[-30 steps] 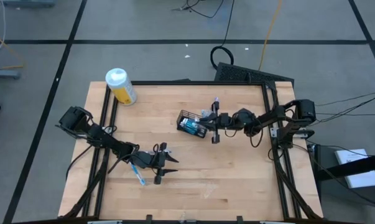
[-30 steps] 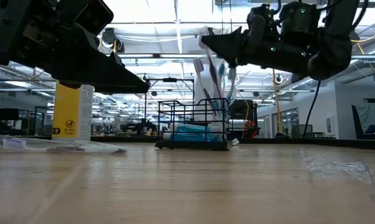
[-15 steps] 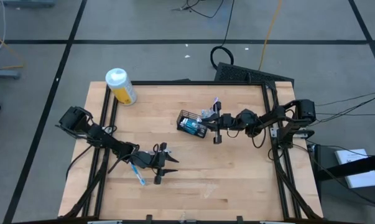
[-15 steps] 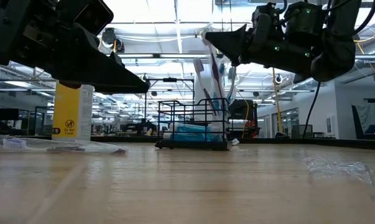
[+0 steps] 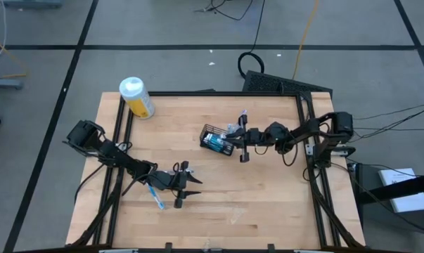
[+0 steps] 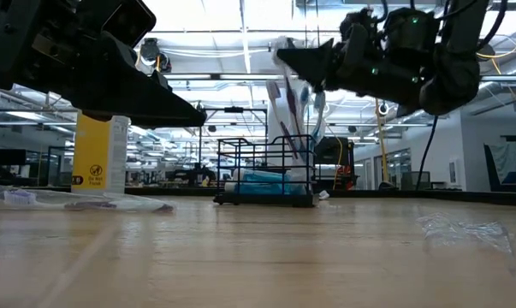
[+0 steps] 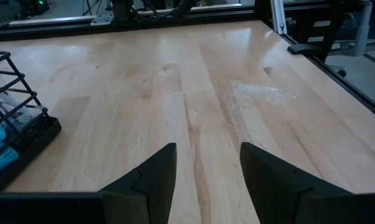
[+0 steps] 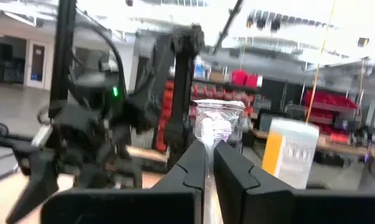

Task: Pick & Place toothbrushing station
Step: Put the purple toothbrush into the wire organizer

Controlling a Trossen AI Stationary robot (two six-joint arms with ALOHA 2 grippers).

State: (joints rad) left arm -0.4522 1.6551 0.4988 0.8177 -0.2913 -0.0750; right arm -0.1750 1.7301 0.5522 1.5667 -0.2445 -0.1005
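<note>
While the two dark arms hung over it, the wooden table [image 5: 261,204] carried a yellow bottle [image 5: 136,98] with a white cap, standing upright at its far left corner. Near the table's middle, a little toward the far edge, stood the black wire-mesh basket [image 5: 217,140], its long axis slanting from the far left toward the near right, with teal tubes [image 5: 214,142] lying flat along its floor. From table height the basket [image 6: 267,168] stood upright on its base, open side up.

Just right of the basket, the right gripper [image 5: 234,133] hung above its right end, fingers clenched on a toothbrush [image 6: 290,107] in a clear wrapper. That toothbrush stood nearly upright, head upward, its lower end down inside the basket; the right wrist view showed the wrapped head [image 8: 217,121] rising just past the pressed-together fingers [image 8: 196,165].

Toward the near left corner, the left gripper [image 5: 187,187] hovered above the wood, its fingers [image 7: 153,177] spread apart and grasping nothing. Beside it a second toothbrush [image 5: 154,196] lay flat, its long axis running from the far left to the near right. Clear plastic wrap [image 5: 244,213] lay near the near edge.
</note>
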